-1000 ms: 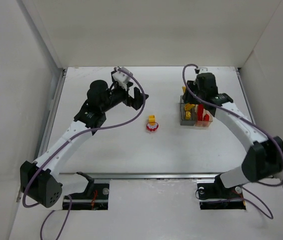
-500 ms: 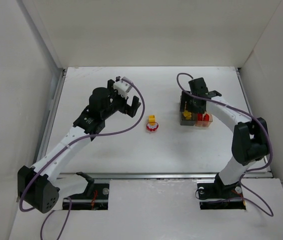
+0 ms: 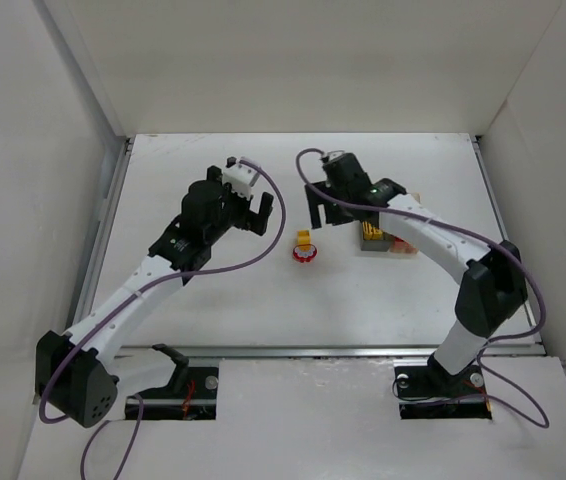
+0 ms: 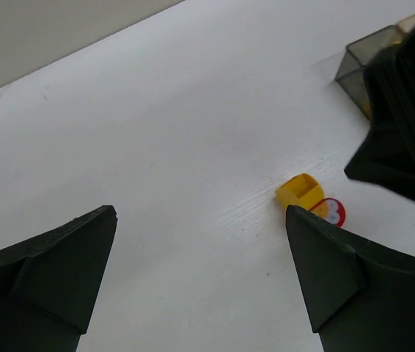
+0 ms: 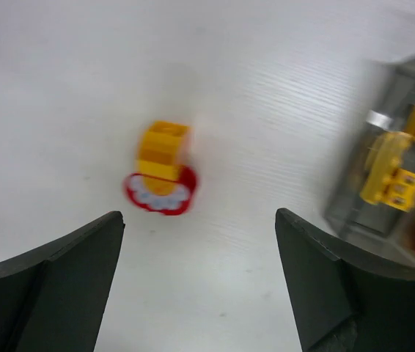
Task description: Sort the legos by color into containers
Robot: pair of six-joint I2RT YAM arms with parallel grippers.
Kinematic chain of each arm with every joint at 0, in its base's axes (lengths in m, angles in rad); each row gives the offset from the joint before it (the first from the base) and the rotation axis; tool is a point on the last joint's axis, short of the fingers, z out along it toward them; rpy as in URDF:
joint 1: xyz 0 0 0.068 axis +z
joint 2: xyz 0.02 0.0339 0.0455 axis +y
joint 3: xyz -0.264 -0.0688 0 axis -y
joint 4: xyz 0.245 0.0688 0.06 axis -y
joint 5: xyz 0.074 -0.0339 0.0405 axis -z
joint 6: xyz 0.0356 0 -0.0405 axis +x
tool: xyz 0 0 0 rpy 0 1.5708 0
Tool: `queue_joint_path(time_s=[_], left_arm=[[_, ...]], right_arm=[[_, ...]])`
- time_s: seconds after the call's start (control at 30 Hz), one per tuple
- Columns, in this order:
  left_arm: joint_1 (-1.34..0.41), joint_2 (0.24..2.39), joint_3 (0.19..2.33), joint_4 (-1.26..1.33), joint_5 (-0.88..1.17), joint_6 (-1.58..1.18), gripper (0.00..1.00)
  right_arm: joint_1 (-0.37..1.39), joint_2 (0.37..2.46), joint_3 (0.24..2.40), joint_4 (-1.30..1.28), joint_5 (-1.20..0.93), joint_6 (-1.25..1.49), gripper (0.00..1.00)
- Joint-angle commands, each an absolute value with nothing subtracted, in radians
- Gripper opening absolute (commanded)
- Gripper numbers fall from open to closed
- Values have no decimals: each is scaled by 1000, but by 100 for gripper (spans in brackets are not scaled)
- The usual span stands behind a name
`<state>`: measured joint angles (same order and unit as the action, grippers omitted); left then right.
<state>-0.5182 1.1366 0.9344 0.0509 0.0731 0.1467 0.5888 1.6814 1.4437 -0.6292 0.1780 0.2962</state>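
- containers (image 3: 375,243) at 3 o'clock of the legos — half hidden under the right arm, contents blurred
- yellow lego (image 5: 162,149) touches red lego (image 5: 160,196) mid-table, pair's long axis running 12–6 o'clock
- left gripper (image 4: 200,214) and right gripper (image 5: 199,216) both spread wide, empty

- Table (image 4: 156,147): white, matt, with only faint scuffs.
- Yellow lego (image 5: 162,149): smooth plastic with a slight shine.
- Red lego (image 5: 160,198): glossy plastic with a white face.
- Dark grey container (image 5: 354,192): smoky see-through plastic, glossy walls.
- Left gripper (image 4: 200,210): matt black plastic, smooth-faced.
- Purple cable (image 3: 233,262): smooth sheath.
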Motion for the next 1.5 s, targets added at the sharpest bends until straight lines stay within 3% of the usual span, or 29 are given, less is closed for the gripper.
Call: queue_joint_path(time_s=[0.0,0.13,0.4,0.57,0.73,0.8,0.83,0.87,1.03,1.2,1.3,1.47], left_arm=[[-523,1092,908,86,-112,71,100],[-523,1071,884,86,-241,57,100],[-523,1031,828,104,-222,57,100],[-523,1022,808,115,-212,57,100],[-523,1022,799,124,-202,57,100],[-523,1022,799,124,-202,57,100],[-523,1022,799,124,-193,57,100],[-523,1022,799,124,-193,57,100],[-523,1022,799,124,-109,81,100],[-532,1013,842,124,43,144,100],[-541,1012,888,146,151,173,100],[-572,1003,927,219,326,219,100]], right_arm=[[657,1756,1522,-583,137,296,89],[667,1891,1612,-594,77,374,89],[667,2080,1744,-647,135,411,89],[676,2105,1741,-647,91,390,78],[686,2082,1703,-637,64,390,41],[686,2071,1703,-646,55,390,23],[686,2062,1703,-646,55,390,9],[686,2062,1703,-646,55,390,2],[663,2002,1735,-652,14,390,0],[618,1703,1577,-352,-51,498,0],[607,1515,1435,-147,56,605,0],[687,1451,1436,-127,264,666,0]])
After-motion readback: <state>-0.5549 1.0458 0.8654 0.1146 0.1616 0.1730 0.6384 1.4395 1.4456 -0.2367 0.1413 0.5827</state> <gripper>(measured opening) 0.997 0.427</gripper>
